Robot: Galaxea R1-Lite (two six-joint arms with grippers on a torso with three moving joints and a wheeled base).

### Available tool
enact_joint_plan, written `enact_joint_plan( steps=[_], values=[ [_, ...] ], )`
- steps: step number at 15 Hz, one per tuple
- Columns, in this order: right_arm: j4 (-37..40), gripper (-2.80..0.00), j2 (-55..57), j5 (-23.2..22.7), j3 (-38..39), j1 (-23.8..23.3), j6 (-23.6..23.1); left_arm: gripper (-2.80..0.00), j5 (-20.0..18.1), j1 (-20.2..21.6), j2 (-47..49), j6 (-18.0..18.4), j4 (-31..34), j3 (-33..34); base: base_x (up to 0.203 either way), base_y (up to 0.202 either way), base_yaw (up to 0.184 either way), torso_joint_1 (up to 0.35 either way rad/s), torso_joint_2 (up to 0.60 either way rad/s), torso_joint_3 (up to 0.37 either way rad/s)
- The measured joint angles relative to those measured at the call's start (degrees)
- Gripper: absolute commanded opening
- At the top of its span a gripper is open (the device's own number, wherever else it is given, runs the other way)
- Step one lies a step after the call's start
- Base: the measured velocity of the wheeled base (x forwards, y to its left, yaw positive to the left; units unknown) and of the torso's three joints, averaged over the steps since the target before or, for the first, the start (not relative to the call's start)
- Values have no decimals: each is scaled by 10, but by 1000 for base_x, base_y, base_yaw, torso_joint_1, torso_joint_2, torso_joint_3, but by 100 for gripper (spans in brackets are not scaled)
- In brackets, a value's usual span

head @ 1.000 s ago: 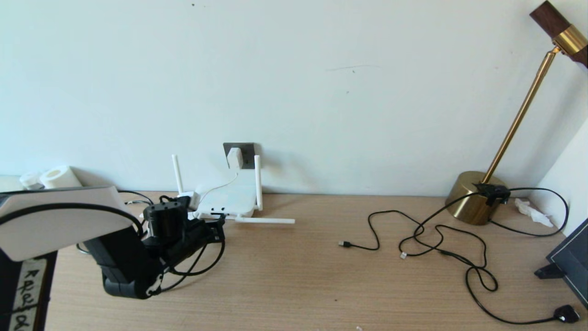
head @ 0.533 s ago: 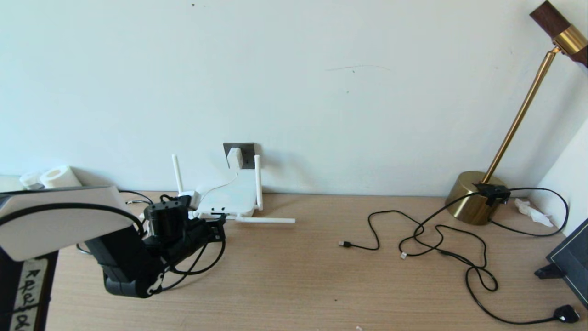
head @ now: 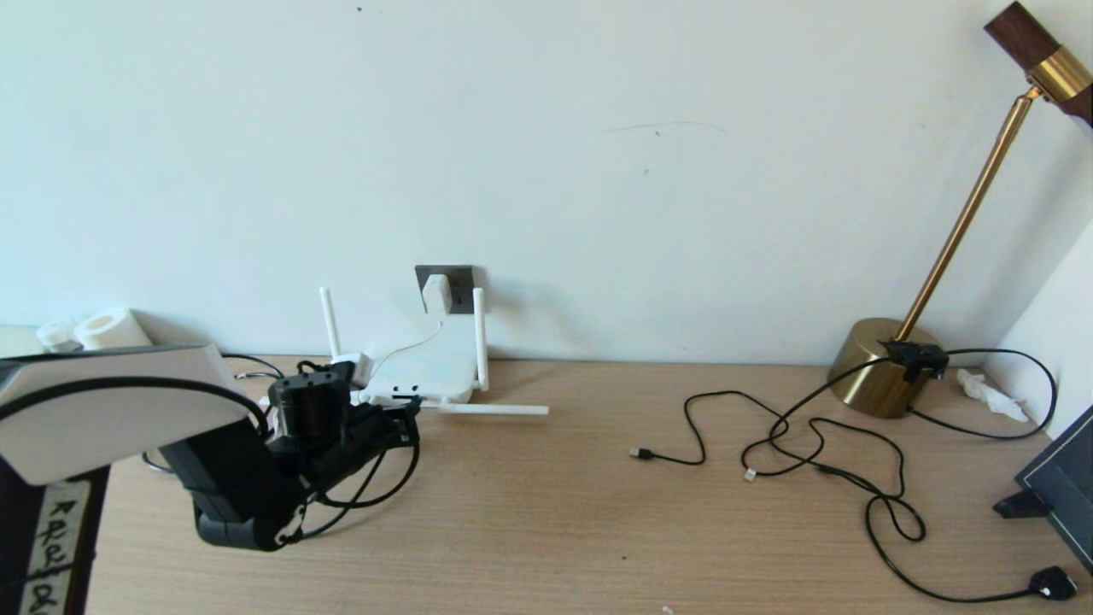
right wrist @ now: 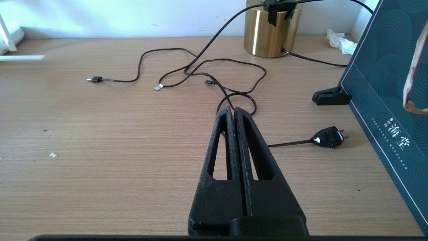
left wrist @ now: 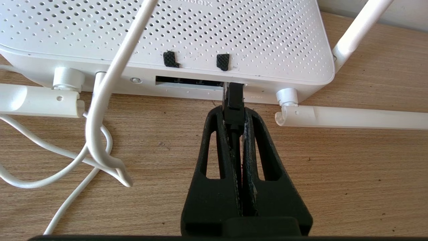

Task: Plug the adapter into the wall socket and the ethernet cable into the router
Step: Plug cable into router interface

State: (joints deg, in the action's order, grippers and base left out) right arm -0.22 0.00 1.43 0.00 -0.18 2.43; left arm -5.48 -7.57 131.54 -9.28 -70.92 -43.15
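Clearly the black ethernet cable (left wrist: 233, 100) plug meets the white router (left wrist: 234, 40).

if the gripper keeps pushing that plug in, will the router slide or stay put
Probably slides a little: the router looks like a thin, light plastic shell on smooth wood. The wall close behind it in the head view would likely stop it soon. The left gripper, shut on the ethernet cable plug, pushes low at the port edge, so tipping seems unlikely.
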Motion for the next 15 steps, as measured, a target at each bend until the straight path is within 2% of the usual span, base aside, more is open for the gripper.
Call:
enact_joint_plan(
  steps=[15],
  values=[
    [0,-280,0,0,0,0,0,-280,-6,12,9,-1,-2,-6,0,0,0,0,0,0]
  ],
)
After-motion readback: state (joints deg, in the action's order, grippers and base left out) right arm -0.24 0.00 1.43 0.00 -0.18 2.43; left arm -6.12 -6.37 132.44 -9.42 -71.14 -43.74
